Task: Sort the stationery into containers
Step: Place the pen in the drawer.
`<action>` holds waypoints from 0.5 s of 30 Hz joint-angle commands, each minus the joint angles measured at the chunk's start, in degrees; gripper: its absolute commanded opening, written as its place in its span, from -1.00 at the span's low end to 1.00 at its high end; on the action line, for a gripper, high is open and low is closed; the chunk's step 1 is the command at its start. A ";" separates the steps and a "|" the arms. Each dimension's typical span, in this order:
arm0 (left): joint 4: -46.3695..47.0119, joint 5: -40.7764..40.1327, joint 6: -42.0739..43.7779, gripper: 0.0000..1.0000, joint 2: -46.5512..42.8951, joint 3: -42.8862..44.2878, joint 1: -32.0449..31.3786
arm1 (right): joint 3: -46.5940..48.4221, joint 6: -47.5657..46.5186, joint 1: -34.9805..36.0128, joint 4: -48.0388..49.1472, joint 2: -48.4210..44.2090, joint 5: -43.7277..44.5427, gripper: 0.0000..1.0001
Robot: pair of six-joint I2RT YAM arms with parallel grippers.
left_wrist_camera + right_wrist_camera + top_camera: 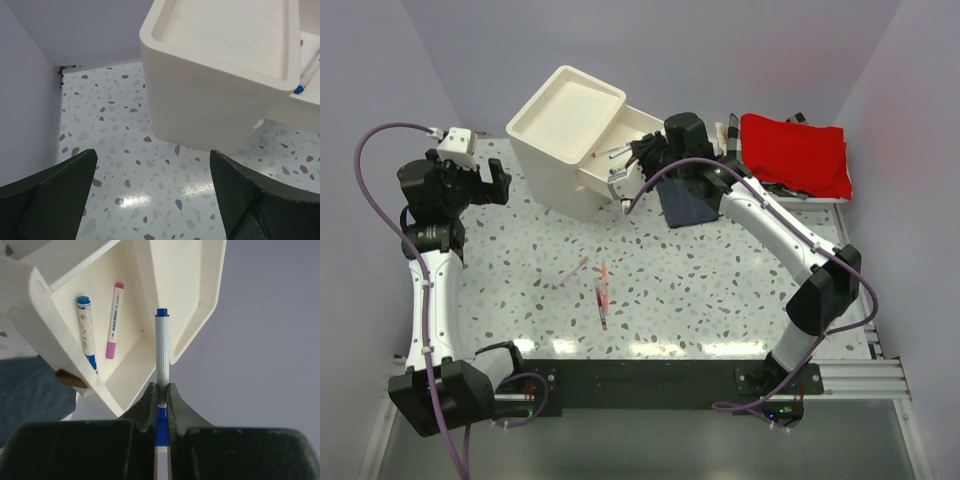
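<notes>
Nearest on the speckled surface (720, 290), roughly midway between the two arms, thin red pens (603, 295) are seen lying almost end to end, two as far as can be told. A pale pink pen (570, 272) lies just to their left. None of these is touched by either arm, so they are judged to be left for sorting.

Farther back on the left, the left claw (498, 186) is held wide open and empty. It is apart from the cream-white drawer unit (565, 150) that it faces, and in the left wrist view only bare surface is seen between its fingers.

To the right of the unit, a dark blue cloth (685, 208) lies beneath the right arm; it is not counted as stationery. Just beyond it, the right claw (160, 390) is closed on a blue-capped white pen (161, 350). The pen is gripped near its lower end, with the cap pointed toward the open drawer (145, 300), which is pulled out on the unit's right side. The pen is not yet released, and whether it is fully over the drawer or only at its rim cannot be told.

Inside that drawer two items are already lodged side by side: a blue-capped marker (86, 330) and a pink-capped marker (114, 320). The sorting is thus judged to be partly done, with two pieces stored, one being delivered, and the pens on the surface remaining.

At the far right, a red cloth (795, 150) lies well apart from the work.
</notes>
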 commanded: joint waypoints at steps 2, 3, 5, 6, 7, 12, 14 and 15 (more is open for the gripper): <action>2.04 0.12 -0.95 1.00 -1.22 1.23 0.25 | 4.16 -5.30 -0.71 2.33 5.09 -2.30 -0.94; 2.13 0.11 -1.12 1.00 -1.31 1.23 0.16 | 4.77 -5.48 -0.89 3.12 5.88 -2.04 -0.94; 2.04 0.20 -1.13 1.00 -1.31 1.23 0.16 | 6.09 -5.22 -0.89 3.92 8.42 -1.69 -0.93; 2.04 0.12 -1.13 1.00 -1.31 1.23 0.25 | 7.57 -4.78 -0.97 4.01 9.22 -1.51 -0.91; 2.04 0.20 -1.21 1.00 -1.40 1.23 0.16 | 8.02 -4.60 -0.98 4.19 9.84 -1.34 -0.88; 1.69 -0.06 -0.95 1.00 -1.40 1.23 0.25 | 2.26 0.82 -0.98 19.76 9.59 -0.10 0.39; 1.52 -0.15 -0.86 1.00 -1.40 1.23 0.25 | 0.82 1.99 -1.15 23.68 8.88 -0.02 0.53; 1.52 -0.24 -0.78 1.00 -1.40 1.06 0.16 | 1.17 3.21 -1.33 23.61 8.53 0.33 0.56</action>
